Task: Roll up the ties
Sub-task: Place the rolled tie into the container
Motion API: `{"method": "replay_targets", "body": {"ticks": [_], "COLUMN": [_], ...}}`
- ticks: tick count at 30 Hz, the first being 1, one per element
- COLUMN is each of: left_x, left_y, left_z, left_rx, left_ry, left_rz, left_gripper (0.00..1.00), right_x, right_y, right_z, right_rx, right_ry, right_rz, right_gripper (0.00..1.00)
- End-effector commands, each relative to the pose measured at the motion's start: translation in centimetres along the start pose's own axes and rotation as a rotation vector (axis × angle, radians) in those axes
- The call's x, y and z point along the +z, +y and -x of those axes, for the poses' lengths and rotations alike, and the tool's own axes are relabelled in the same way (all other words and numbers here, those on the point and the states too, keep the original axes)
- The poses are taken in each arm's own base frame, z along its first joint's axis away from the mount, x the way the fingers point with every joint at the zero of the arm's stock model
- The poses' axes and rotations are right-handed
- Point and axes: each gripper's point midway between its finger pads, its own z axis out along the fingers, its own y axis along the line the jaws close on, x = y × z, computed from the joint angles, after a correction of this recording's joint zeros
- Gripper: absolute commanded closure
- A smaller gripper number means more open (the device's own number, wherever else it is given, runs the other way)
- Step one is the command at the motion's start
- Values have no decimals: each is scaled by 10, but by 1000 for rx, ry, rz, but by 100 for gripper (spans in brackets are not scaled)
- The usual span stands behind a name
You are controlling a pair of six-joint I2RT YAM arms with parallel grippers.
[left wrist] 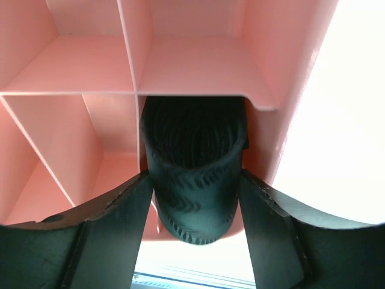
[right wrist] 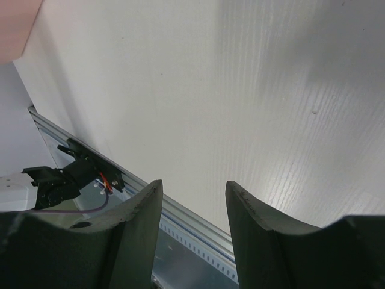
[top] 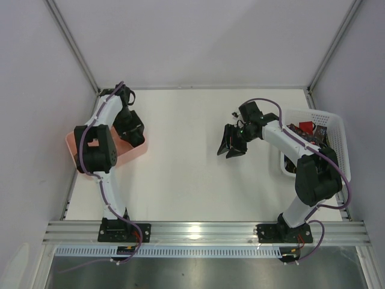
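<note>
Left gripper (left wrist: 194,180) is opening around a rolled tie (left wrist: 195,162), a dark coil held in a cell of the pink tray (left wrist: 192,66), against the tray's table-side wall. To finish well, I judge it should keep parting the fingers slowly and lift straight out, so the roll does not spring loose.

Right gripper (top: 231,144), well away from the tray, hangs spread and empty over the white table (top: 180,180). Farthest from the tray, a white basket (top: 335,141) holds a red tie (top: 305,127) among darker pieces too small to tell. Grey walls (top: 36,90) enclose the table.
</note>
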Motion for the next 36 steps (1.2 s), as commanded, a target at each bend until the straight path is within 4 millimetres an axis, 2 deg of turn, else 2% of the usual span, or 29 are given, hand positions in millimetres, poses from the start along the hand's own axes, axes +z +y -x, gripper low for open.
{"method": "replay_targets", "body": {"ticks": [1, 3, 8, 11, 14, 15, 16, 17, 18, 19, 20, 21, 22, 23, 24, 25, 26, 30, 36], "left_x": [-27, -39, -60, -76, -101, -112, -113, -132, -139, -137, -142, -156, -150, -153, -168, -162, -163, -170, -171], "left_y": [6, 2, 7, 7, -2, -14, -26, -39, -52, -67, -75, -87, -95, -101, -108, -110, -111, -112, -107], "left_z": [0, 0, 0, -4, -11, -10, -27, -41, -45, -69, -81, -90, -113, -125, -130, -144, -149, -164, -186], "left_rx": [-32, -30, -54, -67, -62, -42, 6, 58, 91, 156, 190, 229, 275, 304, 333, 372, 390, 449, 501], "left_ry": [-63, -82, -130, -164, -222, -265, -245, -282, -317, -280, -300, -310, -276, -266, -312, -300, -300, -317, -323], "left_rz": [2, -32, -40, -75, -191, -264, -315, -381, -440, -493, -545, -613, -640, -679, -748, -759, -778, -870, -981], "left_gripper": [27, 27, 27, 26, 26, 27, 26, 25, 25, 23, 20, 20, 17, 16, 16, 4, 0, 0, 0], "right_x": [-10, -10, -12, -21, -26, -26, -28, -27, -27, -33, -33, -37, -38, -40, -43, -43, -43, -47, -49], "right_y": [15, 15, 16, 22, 18, 15, 14, 10, 3, 4, -5, -8, -10, -13, -18, -19, -20, -21, -29], "right_z": [9, 10, 12, 18, 21, 21, 21, 18, 18, 18, 17, 16, 16, 14, 11, 9, 9, 3, -9], "right_rx": [-33, -33, -39, -60, -70, -80, -86, -84, -80, -86, -73, -74, -66, -64, -59, -41, -34, 2, 59], "right_ry": [-36, -37, -55, -90, -119, -121, -125, -121, -135, -159, -176, -194, -205, -214, -227, -232, -235, -263, -337], "right_rz": [46, 45, 30, 31, -1, -11, -18, -34, -63, -69, -107, -124, -135, -146, -162, -165, -164, -157, -163], "right_gripper": [48, 48, 48, 48, 47, 46, 45, 44, 41, 39, 32, 27, 22, 16, 1, 0, 0, 0, 0]}}
